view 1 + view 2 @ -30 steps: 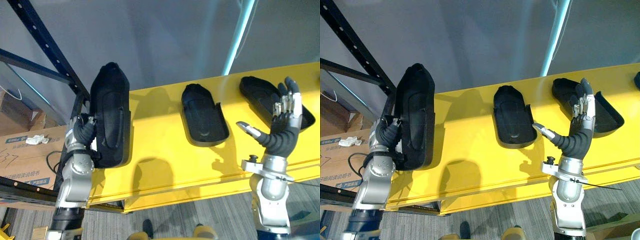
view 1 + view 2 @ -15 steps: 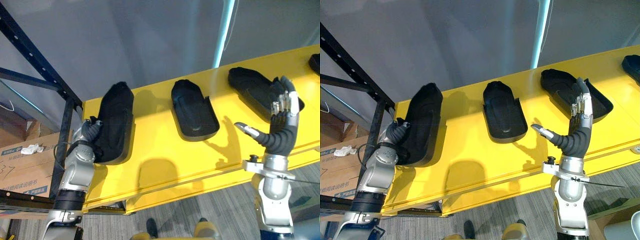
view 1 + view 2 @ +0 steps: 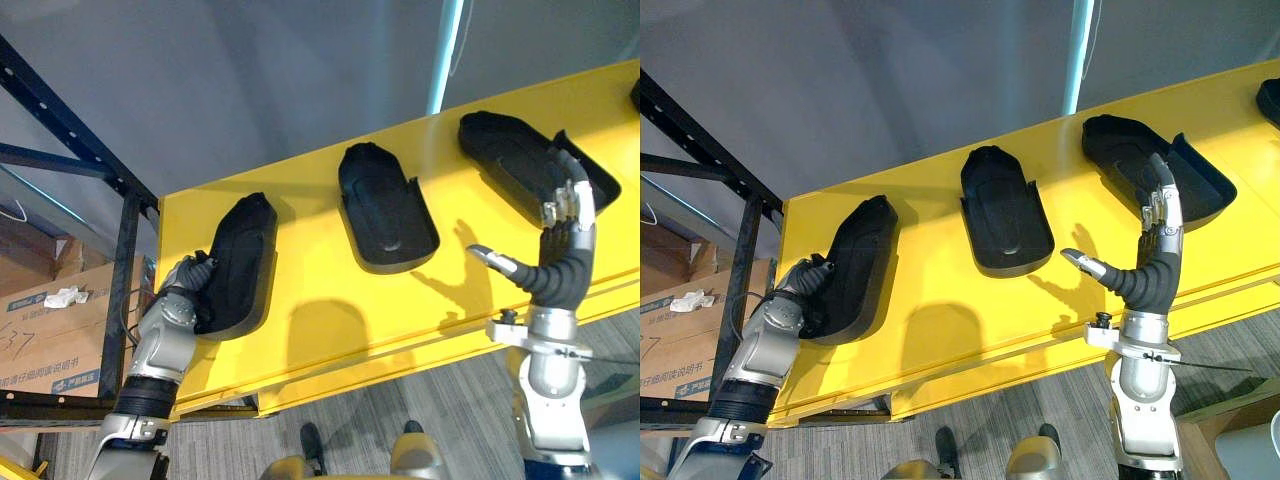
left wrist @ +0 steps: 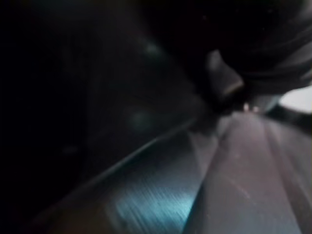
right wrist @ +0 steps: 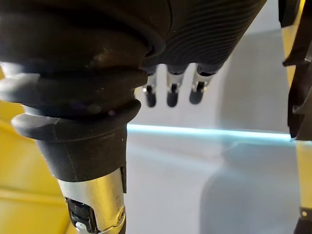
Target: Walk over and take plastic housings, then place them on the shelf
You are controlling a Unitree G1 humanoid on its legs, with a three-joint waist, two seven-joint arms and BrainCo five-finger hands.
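— How far along are we?
— Left hand (image 3: 807, 284) holds the left housing (image 3: 243, 262) by its edge and is lowering it onto the shelf (image 3: 320, 250). Middle housing (image 3: 385, 205) and right housing (image 3: 515, 160) lie there already. Right hand (image 3: 558, 258): fingers spread, empty.
— Remaining?
— Likely just setting it down and letting go.
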